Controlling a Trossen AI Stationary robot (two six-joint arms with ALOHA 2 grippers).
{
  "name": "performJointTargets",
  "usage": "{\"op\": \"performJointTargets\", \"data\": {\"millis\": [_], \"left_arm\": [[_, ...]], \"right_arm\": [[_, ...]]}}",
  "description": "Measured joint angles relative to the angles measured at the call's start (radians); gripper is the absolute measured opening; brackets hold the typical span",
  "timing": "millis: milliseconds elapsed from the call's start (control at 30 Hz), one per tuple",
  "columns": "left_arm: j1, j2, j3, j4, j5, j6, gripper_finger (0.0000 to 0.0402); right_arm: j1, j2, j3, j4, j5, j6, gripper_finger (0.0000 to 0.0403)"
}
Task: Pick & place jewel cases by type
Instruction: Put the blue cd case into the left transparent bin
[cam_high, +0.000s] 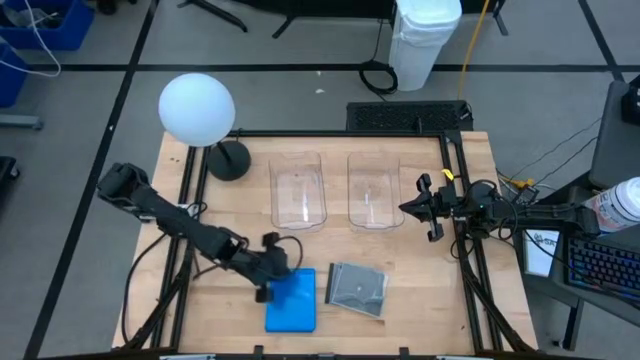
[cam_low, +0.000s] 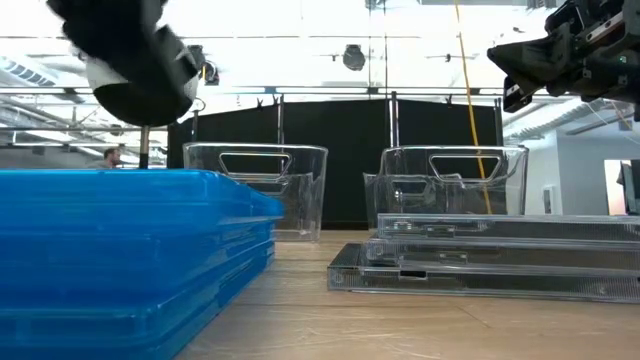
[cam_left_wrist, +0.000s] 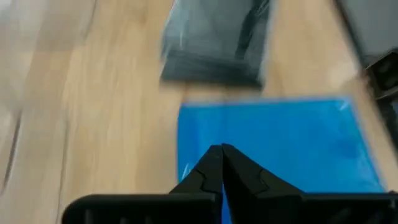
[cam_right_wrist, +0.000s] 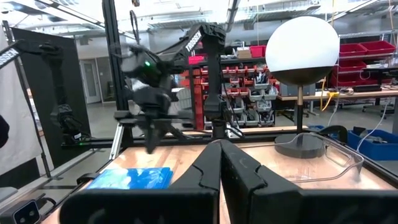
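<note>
A stack of bright blue jewel cases (cam_high: 294, 305) lies flat near the table's near edge, filling the low view's left (cam_low: 120, 265). Just to its right lies a stack of grey see-through cases (cam_high: 358, 289) (cam_low: 480, 255) (cam_left_wrist: 214, 50). My left gripper (cam_high: 268, 288) (cam_left_wrist: 222, 150) is shut and hovers above the left part of the blue stack (cam_left_wrist: 273, 143); the low view shows it raised clear (cam_low: 130, 60). My right gripper (cam_high: 425, 208) (cam_right_wrist: 221, 146) is shut and waits in the air beside the right tub, near the table's right edge.
Two clear deep tubs (cam_high: 299, 190) (cam_high: 375, 190) stand side by side at mid-table, beyond the cases. A lamp with a white globe (cam_high: 197, 108) and a dark round base (cam_high: 230, 160) stands at the far left. Bare wood lies between the tubs and the cases.
</note>
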Motion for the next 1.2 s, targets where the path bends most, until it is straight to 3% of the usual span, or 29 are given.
{"op": "performJointTargets", "data": {"millis": [300,500,800,1200], "left_arm": [[0.045,0.263,0.275,-0.037,0.055,0.212,0.0003],[0.064,0.383,0.389,-0.109,0.070,0.295,0.0003],[0.103,0.472,0.439,-0.161,0.107,0.284,0.0004],[0.111,0.472,0.448,-0.323,0.081,0.176,0.0006]], "right_arm": [[0.000,0.000,0.000,0.000,0.001,0.000,0.0000],[0.000,0.000,0.000,0.000,0.003,-0.001,0.0000],[0.000,0.000,0.000,0.001,0.003,-0.002,0.0000],[0.000,0.000,0.000,0.001,0.001,-0.003,0.0000]]}}
